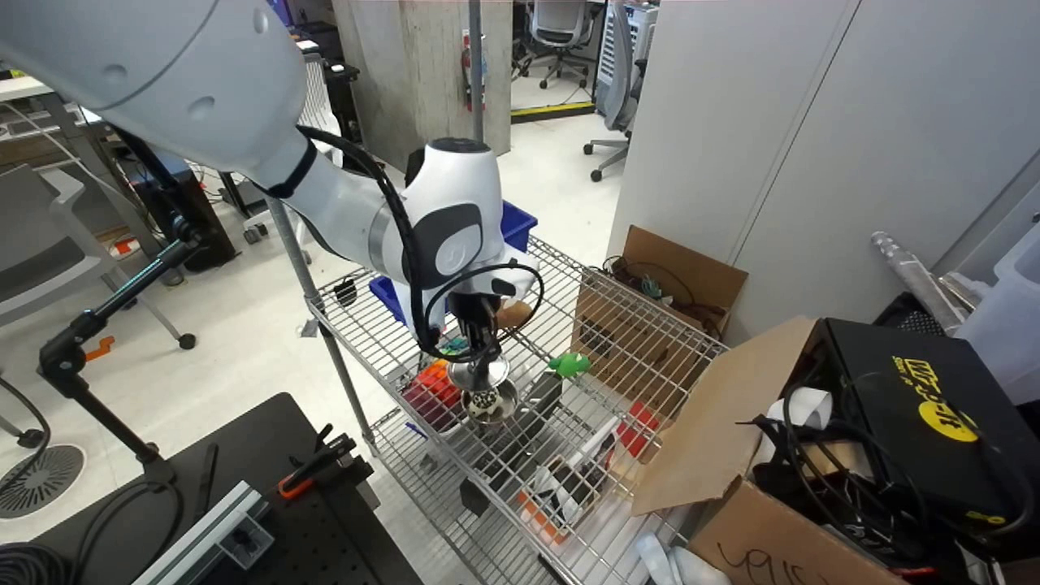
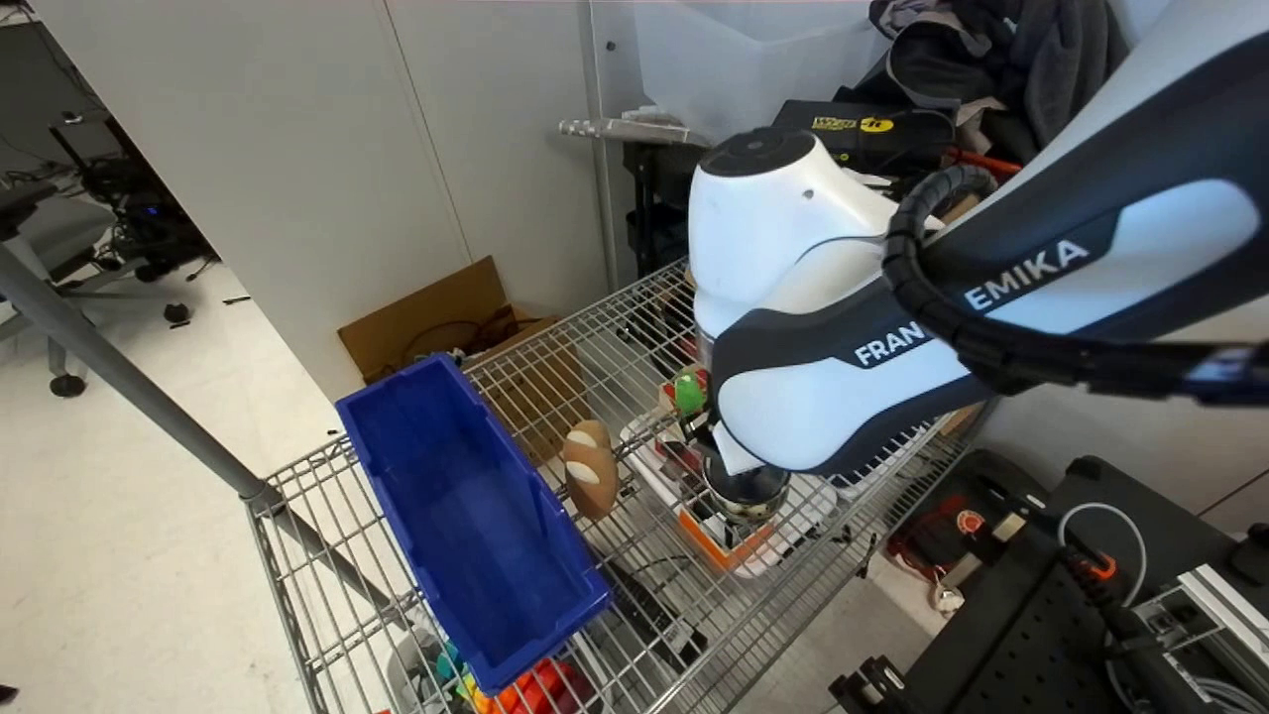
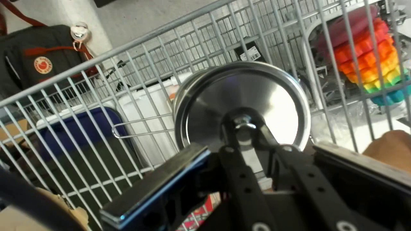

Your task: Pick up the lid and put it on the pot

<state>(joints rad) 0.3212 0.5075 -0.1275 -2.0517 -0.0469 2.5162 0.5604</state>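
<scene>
One shiny lid [image 3: 237, 93] is hanging directly under your hand [image 3: 245, 138]. You are gripping it by the knob [image 3: 245, 134]; in the wrist view your fingers [image 3: 231, 162] are flanking that knob closely on both sides. Below the hand, the pot [image 1: 509, 404] is standing on the wire bench [image 3: 110, 53], the lid covering most of it as you are looking down from the wrist. A sliver of pot wall is showing past the lid, up and left of the hand. In an exterior view, part of the pot's mouth is showing just below the lid. Whether lid and pot are touching, you are not getting from these views. A wire loop handle [image 3: 146, 133] is jutting from under the lid, left of the hand in the wrist view.

Near the hand, in both exterior views, a green object [image 1: 569, 364] is resting on the bench. In an exterior view a brown bread-shaped piece [image 2: 590, 471] is lying between your hand and a blue bin [image 2: 471, 516]. Right of the hand in the wrist view, a rainbow-coloured piece [image 3: 367, 61] is showing through the bench bars. Farther off, upper left of the hand there, a dark backpack [image 3: 19, 53] is lying beyond the bench's edge.
</scene>
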